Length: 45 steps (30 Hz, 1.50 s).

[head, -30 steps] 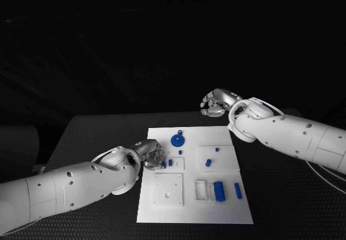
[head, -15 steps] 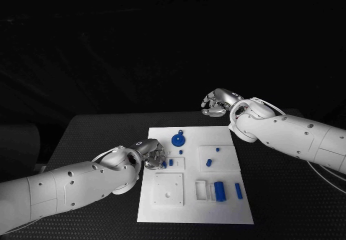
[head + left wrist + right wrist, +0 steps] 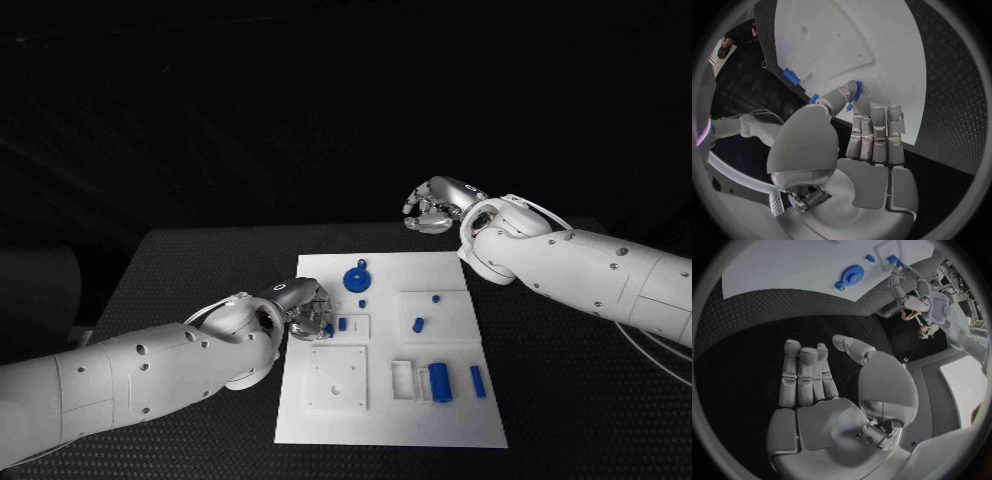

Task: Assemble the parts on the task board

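The table (image 3: 202,260) is black with a fine embossed diamond texture, and the flat, matte white task board (image 3: 389,345) lies on its middle. The left robot hand (image 3: 303,308), silver metal with segmented fingers on a smooth white arm, sits at the board's edge, knuckles toward the camera in the head view. In the left wrist view its thumb and fingers (image 3: 856,102) close on a small blue part (image 3: 858,91), a short bar-shaped piece, held just at a raised white block on the board; a second small blue peg (image 3: 342,324) stands just beside that hand. Beyond the left robot hand, toward the board's far end, lies a round blue gear (image 3: 356,278) with a toothed rim, and a tiny blue stud (image 3: 361,303) sits between the gear and the hand. Farther across the board from the left robot hand are a short blue cylinder (image 3: 417,325) on a raised white square, then a thick blue block (image 3: 438,382) standing in a white rectangular frame and a slim blue bar (image 3: 476,381) beside it. The right robot hand (image 3: 433,207) hangs above the table past the board's far edge, well apart from every part; its fingers (image 3: 803,372) lie loosely curled side by side with nothing in them.
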Available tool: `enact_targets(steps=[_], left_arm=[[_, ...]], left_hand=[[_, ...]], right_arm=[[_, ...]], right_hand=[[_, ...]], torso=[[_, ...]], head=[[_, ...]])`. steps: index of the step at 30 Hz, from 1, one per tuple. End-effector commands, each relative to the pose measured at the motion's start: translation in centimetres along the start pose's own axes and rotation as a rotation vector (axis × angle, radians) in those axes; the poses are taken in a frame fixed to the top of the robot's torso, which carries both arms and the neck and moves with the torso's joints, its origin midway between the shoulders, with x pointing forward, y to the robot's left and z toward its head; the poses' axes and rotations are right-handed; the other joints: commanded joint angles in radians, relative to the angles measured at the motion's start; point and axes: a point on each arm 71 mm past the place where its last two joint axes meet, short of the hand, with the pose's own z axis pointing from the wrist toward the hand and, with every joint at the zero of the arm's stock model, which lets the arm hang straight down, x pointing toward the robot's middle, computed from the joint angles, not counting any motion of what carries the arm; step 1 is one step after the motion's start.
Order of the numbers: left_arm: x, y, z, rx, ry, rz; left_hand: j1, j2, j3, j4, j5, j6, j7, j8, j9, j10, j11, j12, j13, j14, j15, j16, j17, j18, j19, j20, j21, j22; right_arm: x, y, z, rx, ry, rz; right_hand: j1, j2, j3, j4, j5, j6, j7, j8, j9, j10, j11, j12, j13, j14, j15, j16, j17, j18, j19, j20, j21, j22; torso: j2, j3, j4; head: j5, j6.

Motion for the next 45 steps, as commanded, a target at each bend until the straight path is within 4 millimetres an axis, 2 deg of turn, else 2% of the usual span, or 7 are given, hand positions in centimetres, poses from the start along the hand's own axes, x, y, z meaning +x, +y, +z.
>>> enact_targets(steps=[1, 9, 12, 16, 28, 36, 45], left_arm=[[0.3, -0.2, -0.1, 0.017, 0.001, 0.004], [0.2, 0.1, -0.5, 0.029, -0.022, -0.006], [0.2, 0.2, -0.5, 0.032, -0.032, -0.007], [0.0, 0.3, -0.5, 0.044, -0.049, -0.008], [-0.1, 0.8, -0.6, 0.047, -0.077, -0.037], [-0.1, 1.0, -0.4, 0.038, -0.071, -0.040], [0.2, 1.2, -0.4, 0.029, -0.024, -0.032]], left_hand=[[-0.003, 0.006, 0.002, -0.003, 0.005, 0.008, -0.001, 0.004, 0.003, 0.007, -0.001, 0.007, -0.002, 0.001, -0.007, 0.008, 0.001, -0.013, 0.008, -0.092, 0.006, 0.023], [-0.006, 0.015, 0.007, -0.002, 0.009, 0.015, -0.004, 0.003, 0.007, 0.015, -0.004, 0.009, -0.005, 0.006, -0.010, 0.011, 0.000, -0.012, 0.011, -0.095, 0.011, 0.022], [-0.006, 0.018, 0.008, -0.001, 0.009, 0.016, -0.004, 0.002, 0.008, 0.016, -0.004, 0.009, -0.006, 0.006, -0.011, 0.011, 0.000, -0.012, 0.011, -0.096, 0.011, 0.022], [-0.005, 0.021, 0.010, -0.001, 0.008, 0.018, -0.005, 0.002, 0.008, 0.018, -0.005, 0.009, -0.007, 0.007, -0.012, 0.011, -0.001, -0.012, 0.012, -0.096, 0.012, 0.022], [-0.006, 0.027, 0.014, -0.002, 0.006, 0.024, -0.007, 0.000, 0.010, 0.024, -0.007, 0.008, -0.012, 0.011, -0.014, 0.012, -0.003, -0.012, 0.013, -0.099, 0.015, 0.021], [-0.007, 0.029, 0.014, -0.002, 0.007, 0.025, -0.007, -0.001, 0.011, 0.026, -0.008, 0.008, -0.013, 0.012, -0.015, 0.012, -0.004, -0.012, 0.014, -0.099, 0.016, 0.021], [-0.008, 0.027, 0.014, -0.003, 0.007, 0.024, -0.007, -0.003, 0.011, 0.026, -0.008, 0.007, -0.015, 0.012, -0.016, 0.011, -0.005, -0.012, 0.014, -0.100, 0.017, 0.021]], right_arm=[[0.0, 0.1, 0.0, -0.010, 0.001, -0.002], [0.0, 0.0, 0.0, -0.009, 0.000, -0.003], [0.0, 0.0, -0.1, -0.009, 0.000, -0.003], [-0.1, 0.0, -0.1, -0.009, 0.000, -0.003], [-0.1, -0.1, -0.1, -0.008, -0.001, -0.003], [-0.1, -0.1, -0.1, -0.008, -0.001, -0.003], [-0.1, -0.1, -0.1, -0.008, -0.001, -0.003]], right_hand=[[-0.003, 0.003, -0.001, -0.005, 0.004, 0.001, 0.006, -0.005, 0.001, -0.002, 0.003, 0.004, -0.001, 0.006, 0.000, -0.003, 0.002, 0.015, 0.005, 0.003, -0.004, 0.001], [-0.003, 0.003, -0.001, -0.005, 0.004, 0.001, 0.006, -0.005, 0.001, -0.002, 0.003, 0.004, -0.002, 0.006, 0.000, -0.003, 0.002, 0.015, 0.005, 0.003, -0.004, 0.002], [-0.003, 0.003, -0.001, -0.005, 0.004, 0.001, 0.006, -0.005, 0.001, -0.002, 0.003, 0.004, -0.002, 0.006, 0.000, -0.003, 0.002, 0.015, 0.006, 0.003, -0.004, 0.002], [-0.003, 0.003, -0.001, -0.005, 0.004, 0.001, 0.006, -0.005, 0.001, -0.002, 0.003, 0.004, -0.002, 0.006, 0.000, -0.004, 0.002, 0.015, 0.006, 0.003, -0.004, 0.002], [-0.003, 0.003, -0.001, -0.005, 0.004, 0.001, 0.006, -0.005, 0.001, -0.002, 0.003, 0.005, -0.003, 0.007, 0.000, -0.004, 0.002, 0.015, 0.006, 0.003, -0.005, 0.002], [-0.003, 0.003, -0.001, -0.005, 0.004, 0.001, 0.006, -0.005, 0.001, -0.002, 0.003, 0.005, -0.003, 0.007, 0.000, -0.004, 0.003, 0.015, 0.006, 0.003, -0.005, 0.003], [-0.004, 0.003, -0.001, -0.005, 0.004, 0.000, 0.007, -0.005, 0.001, -0.002, 0.004, 0.005, -0.004, 0.007, 0.000, -0.005, 0.003, 0.015, 0.006, 0.003, -0.005, 0.003]], torso=[[0.000, -0.0001, -0.0002], [0.000, 0.0002, -0.0006], [0.000, 0.0006, -0.0007], [0.000, 0.0004, 0.0009], [0.000, -0.0007, -0.0010], [0.000, 0.0009, -0.0004], [0.000, 0.0004, -0.0007]], head=[[0.000, 0.001], [0.000, 0.002], [0.006, 0.003], [-0.002, 0.003], [0.001, 0.005], [0.002, 0.005], [0.002, 0.005]])
